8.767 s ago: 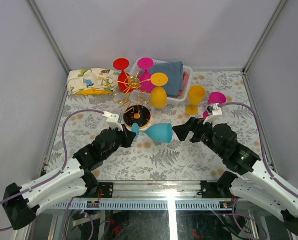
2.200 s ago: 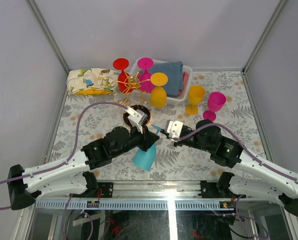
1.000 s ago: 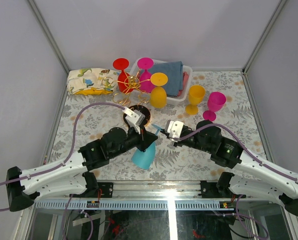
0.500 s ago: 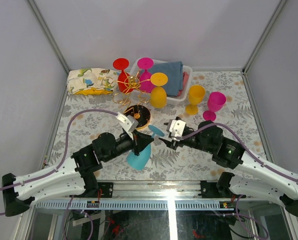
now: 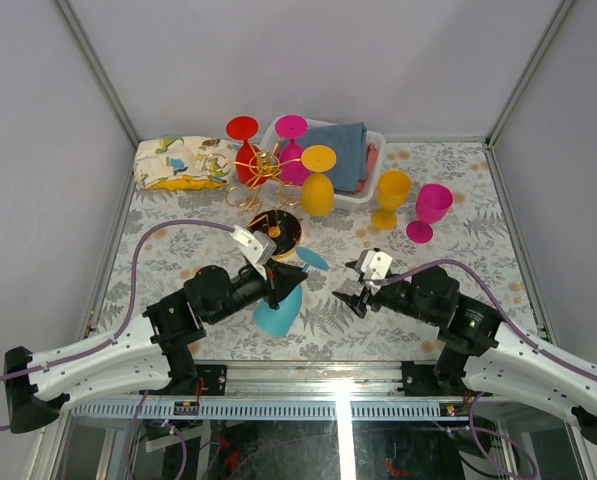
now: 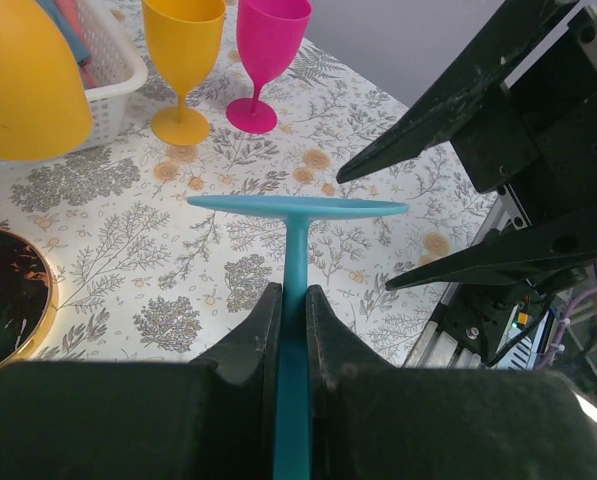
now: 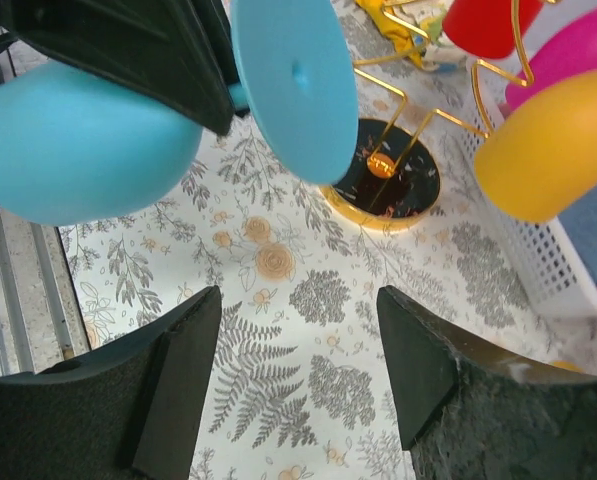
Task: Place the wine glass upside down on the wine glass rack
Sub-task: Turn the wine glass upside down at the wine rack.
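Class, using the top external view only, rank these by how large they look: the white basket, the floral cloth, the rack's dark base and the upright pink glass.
1. white basket
2. floral cloth
3. rack's dark base and upright pink glass: they look about alike, and the base is partly covered, so they are left unranked.

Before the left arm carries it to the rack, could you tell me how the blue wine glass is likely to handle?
Probably light and stiff: the blue wine glass looks like opaque moulded plastic. It may pivot, since the left gripper pinches only its thin stem. Laid down, its rounded bowl would likely roll.
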